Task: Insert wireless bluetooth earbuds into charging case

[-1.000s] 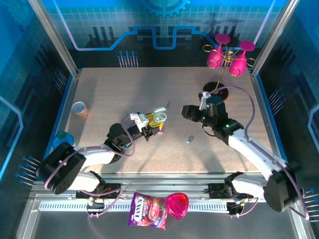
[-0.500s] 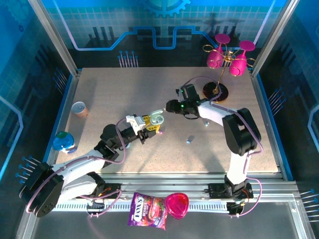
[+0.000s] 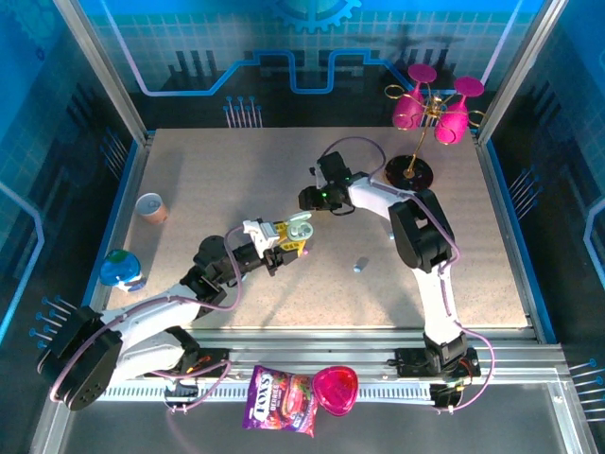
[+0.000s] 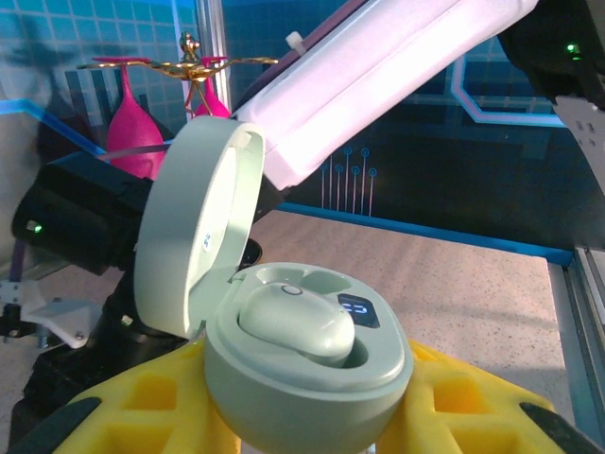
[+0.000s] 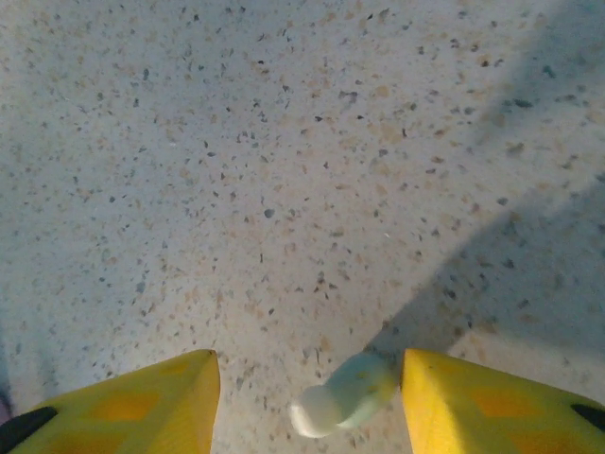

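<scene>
Holding the open mint charging case point(image 4: 302, 378) clamped tight in the left hand point(image 3: 284, 236), centre of the top view, one earbud point(image 4: 298, 326) already seated inside. Second pale mint earbud point(image 5: 345, 392) between the fingers of the half-spread right hand point(image 3: 310, 199), just up and right of the case; lying on the table, not yet pinched. Could drop back onto the table point(image 3: 208, 180) if loosely held. Could also knock the raised lid point(image 4: 203, 236) or jar the case by coming in low. Since a second ago: right hand swung in from right of centre to beside the case. Left hand and the loose blue earbud point(image 3: 359, 265) roughly unmoved.
</scene>
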You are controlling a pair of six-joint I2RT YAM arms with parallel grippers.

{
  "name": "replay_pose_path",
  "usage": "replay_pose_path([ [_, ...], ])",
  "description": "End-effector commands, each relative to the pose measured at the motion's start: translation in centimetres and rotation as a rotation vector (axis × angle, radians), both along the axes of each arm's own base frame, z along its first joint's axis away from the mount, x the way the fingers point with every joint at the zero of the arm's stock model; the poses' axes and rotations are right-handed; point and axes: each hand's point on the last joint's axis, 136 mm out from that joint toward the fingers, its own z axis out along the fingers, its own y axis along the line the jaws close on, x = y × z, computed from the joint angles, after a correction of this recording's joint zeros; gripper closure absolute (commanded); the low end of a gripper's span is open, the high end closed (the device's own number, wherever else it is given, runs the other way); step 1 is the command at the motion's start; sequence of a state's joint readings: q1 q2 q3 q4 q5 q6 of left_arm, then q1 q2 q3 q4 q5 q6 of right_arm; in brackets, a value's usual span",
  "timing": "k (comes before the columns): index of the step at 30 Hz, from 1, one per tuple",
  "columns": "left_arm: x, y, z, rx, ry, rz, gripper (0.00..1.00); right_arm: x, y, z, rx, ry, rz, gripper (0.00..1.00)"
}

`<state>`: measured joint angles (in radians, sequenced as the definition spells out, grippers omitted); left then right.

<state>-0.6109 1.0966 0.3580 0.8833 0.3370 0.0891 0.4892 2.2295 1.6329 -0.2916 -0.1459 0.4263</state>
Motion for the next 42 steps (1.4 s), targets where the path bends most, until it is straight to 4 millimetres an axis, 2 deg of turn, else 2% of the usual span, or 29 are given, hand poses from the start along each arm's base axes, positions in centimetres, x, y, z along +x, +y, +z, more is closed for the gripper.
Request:
replay_pose_path([
  [1, -0.2, -0.4, 1.1, -0.002, -0.049, -0.016, 0.77, -0.1, 0.6, -1.2, -0.047, 0.019, 0.041, 0.47],
  [8, -0.3, -0.2, 0.9, 0.003, -0.049, -0.011, 0.77, -0.1, 1.1, -1.7, -0.049, 0.020, 0.084, 0.48],
  [16, -0.3, -0.2, 0.9, -0.006, -0.046, -0.013, 0.77, -0.3, 0.9, -1.8, -0.077, 0.052, 0.067, 0.65],
  [17, -0.3, -0.2, 0.9, -0.007, -0.047, -0.013, 0.77, -0.3, 0.9, -1.6, -0.076, 0.055, 0.064, 0.67],
  [19, -0.4, -0.2, 1.0, -0.008, -0.048, -0.013, 0.77, -0.5, 0.8, -2.9, -0.090, 0.086, 0.054, 0.69],
  [27, -0.4, -0.2, 0.8, -0.004, -0.045, -0.012, 0.76, -0.3, 0.8, -3.3, -0.096, 0.103, 0.042, 0.78],
  [33, -0.2, -0.2, 0.6, 0.003, -0.045, -0.007, 0.77, -0.4, 0.7, -1.9, -0.091, 0.077, 0.045, 0.81],
  [35, -0.1, -0.2, 0.6, 0.004, -0.044, -0.002, 0.76, -0.4, 0.5, -0.3, -0.079, 0.047, 0.041, 0.81],
  [42, 0.8, 0.0, -0.1, 0.008, -0.016, 0.041, 0.76, -1.8, -1.4, 2.7, -0.065, -0.011, 0.019, 0.82],
])
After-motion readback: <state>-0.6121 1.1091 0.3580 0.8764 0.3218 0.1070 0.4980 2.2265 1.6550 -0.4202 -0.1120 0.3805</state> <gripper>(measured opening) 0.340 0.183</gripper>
